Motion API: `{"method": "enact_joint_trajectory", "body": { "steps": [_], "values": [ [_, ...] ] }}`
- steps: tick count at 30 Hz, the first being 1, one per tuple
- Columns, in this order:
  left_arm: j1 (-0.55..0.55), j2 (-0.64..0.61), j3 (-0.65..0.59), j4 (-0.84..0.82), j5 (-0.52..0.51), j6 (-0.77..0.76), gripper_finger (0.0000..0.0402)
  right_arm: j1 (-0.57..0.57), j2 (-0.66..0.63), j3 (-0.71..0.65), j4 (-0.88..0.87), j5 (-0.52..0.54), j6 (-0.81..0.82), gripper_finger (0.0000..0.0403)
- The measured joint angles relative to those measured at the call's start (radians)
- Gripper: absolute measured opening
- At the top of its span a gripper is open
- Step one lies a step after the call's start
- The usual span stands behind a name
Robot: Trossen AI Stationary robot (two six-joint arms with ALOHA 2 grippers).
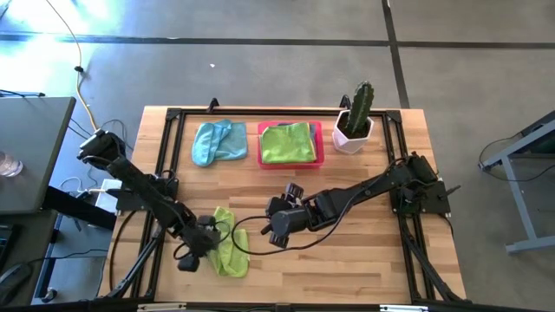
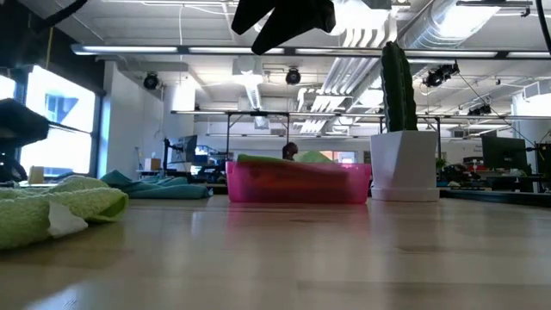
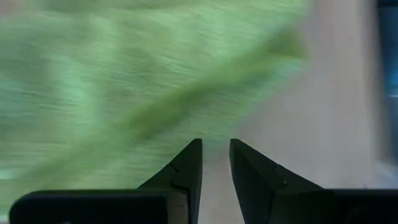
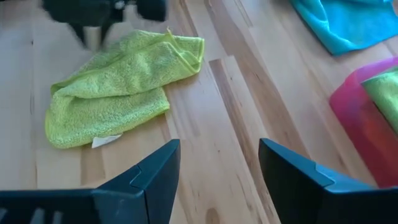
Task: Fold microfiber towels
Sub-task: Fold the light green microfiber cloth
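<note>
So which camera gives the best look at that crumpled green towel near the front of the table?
The right wrist view: the whole lime green towel shows, folds and white tag included. High view has it small beside the left gripper; low view catches one end; left wrist view only a blur.

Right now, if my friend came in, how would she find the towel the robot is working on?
Start at the wooden table and go to its front edge, far from the pink tray. By the left gripper lies a crumpled lime green towel. The other green one sits folded inside the tray.
</note>
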Motion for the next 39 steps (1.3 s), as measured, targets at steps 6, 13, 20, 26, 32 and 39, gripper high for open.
{"method": "enact_joint_trajectory", "body": {
  "steps": [6,13,20,26,32,39],
  "values": [
    [-0.018,0.013,0.000,-0.017,-0.146,0.038,0.0074,0.000,0.000,0.000,0.036,0.000,-0.030,0.0211],
    [0.003,0.073,0.000,0.039,-0.184,0.067,0.0074,0.000,0.000,0.000,0.041,-0.001,-0.027,0.0211],
    [0.062,0.169,0.004,0.233,-0.200,0.165,0.0074,0.006,0.000,0.000,0.042,-0.002,0.025,0.0211],
    [0.140,0.217,0.000,0.436,-0.240,0.268,0.0074,0.029,0.000,0.000,0.040,-0.004,0.074,0.0211],
    [0.236,0.277,0.001,0.552,-0.242,0.369,0.0074,0.069,0.000,0.000,0.038,-0.005,0.118,0.0211],
    [0.333,0.346,0.063,0.559,-0.241,0.433,0.0074,0.125,0.000,-0.008,0.045,0.001,0.248,0.0211]
  ]
}}
